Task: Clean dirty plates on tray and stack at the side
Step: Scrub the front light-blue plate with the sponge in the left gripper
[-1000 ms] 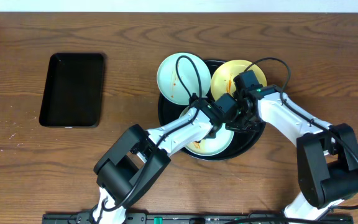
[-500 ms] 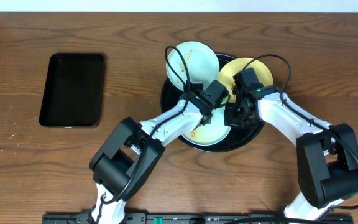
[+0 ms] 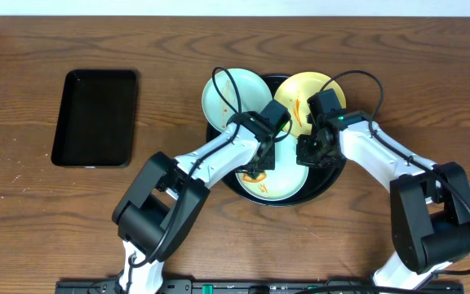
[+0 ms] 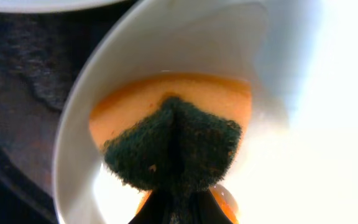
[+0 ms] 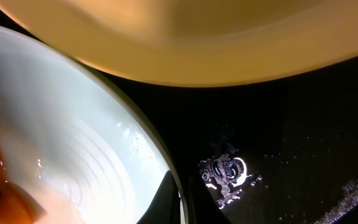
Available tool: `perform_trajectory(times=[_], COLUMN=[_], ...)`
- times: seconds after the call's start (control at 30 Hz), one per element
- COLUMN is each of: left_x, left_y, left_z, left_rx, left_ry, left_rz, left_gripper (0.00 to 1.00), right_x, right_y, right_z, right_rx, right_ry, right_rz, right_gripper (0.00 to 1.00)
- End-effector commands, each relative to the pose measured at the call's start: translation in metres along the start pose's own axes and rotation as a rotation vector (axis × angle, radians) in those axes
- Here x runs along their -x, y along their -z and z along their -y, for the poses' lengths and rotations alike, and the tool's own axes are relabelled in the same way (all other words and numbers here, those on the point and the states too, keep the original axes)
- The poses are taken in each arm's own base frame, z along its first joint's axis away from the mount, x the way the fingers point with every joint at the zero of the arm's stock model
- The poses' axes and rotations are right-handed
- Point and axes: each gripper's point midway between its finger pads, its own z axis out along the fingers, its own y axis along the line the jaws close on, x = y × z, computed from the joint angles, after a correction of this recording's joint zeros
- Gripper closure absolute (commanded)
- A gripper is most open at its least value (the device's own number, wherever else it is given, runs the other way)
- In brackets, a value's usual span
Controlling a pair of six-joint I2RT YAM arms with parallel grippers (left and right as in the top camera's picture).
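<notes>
Pale blue plastic, glossy and marked with orange-brown smears, is what the near blue plate point(image 3: 288, 184) is made of; it is seen lying in the front part of the round tray point(image 3: 326, 181), tilted slightly onto the black rim. Two more plates are propped at the back of the same tray. The far blue plate point(image 3: 228, 94), streaked with orange, is hung over the rear left rim, and the yellow plate point(image 3: 296, 91), also smeared, is set at the rear right.

Compared with half a second earlier, the far blue plate and the yellow plate are found shifted to the left. The left arm's wrist is drawn back from the tray's middle towards its left side.

An orange sponge point(image 4: 173, 130) with a dark green scouring face is clamped in the left pincer point(image 3: 257, 167) and is pressed down inside the near blue plate. The right pincer point(image 3: 308, 155) is closed on that plate's right rim, and the thin edge is seen passing between its fingers in the right wrist view.

Well apart to the left, a rectangular tray point(image 3: 96, 118) is laid on the wooden table point(image 3: 39, 212).
</notes>
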Motion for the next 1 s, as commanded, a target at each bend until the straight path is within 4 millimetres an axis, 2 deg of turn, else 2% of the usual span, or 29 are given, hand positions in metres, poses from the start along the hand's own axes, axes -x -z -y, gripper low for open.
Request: perform_trajectory(times=[0.0,0.23,0.37,0.57,0.8,0.97], left_x=[-0.063,-0.069,-0.066,-0.037,0.003,0.020], left_y=[-0.035,-0.032,-0.036,-0.042,-0.032,-0.020], left_z=[0.014,0.027,0.021,-0.019,-0.034,-0.050], left_rx=[-0.124,-0.213,-0.132,0.198,0.344,0.445], left_ry=[-0.138,-0.283,-0.275,-0.043,-0.046,-0.008], left_rz=[-0.267,-0.283,-0.242,-0.016,0.222,0.337], left_gripper=[0.93,0.93,0.93,0.93,0.92,0.93], right_x=[0.007,0.009,0.009,0.009,0.009,0.008], right_y=[0.000,0.000,0.000,0.000,0.000,0.000], right_z=[0.006,0.005,0.005,0.005,0.005,0.005], right_rx=[-0.014,-0.010,-0.009,-0.009,-0.009,-0.011], right_ry=[-0.023,-0.022,-0.022,-0.022,-0.022,-0.022], right_rz=[0.014,0.023,0.024,0.024,0.025,0.021], right_gripper=[0.99,0.99,0.99,0.99,0.99,0.99])
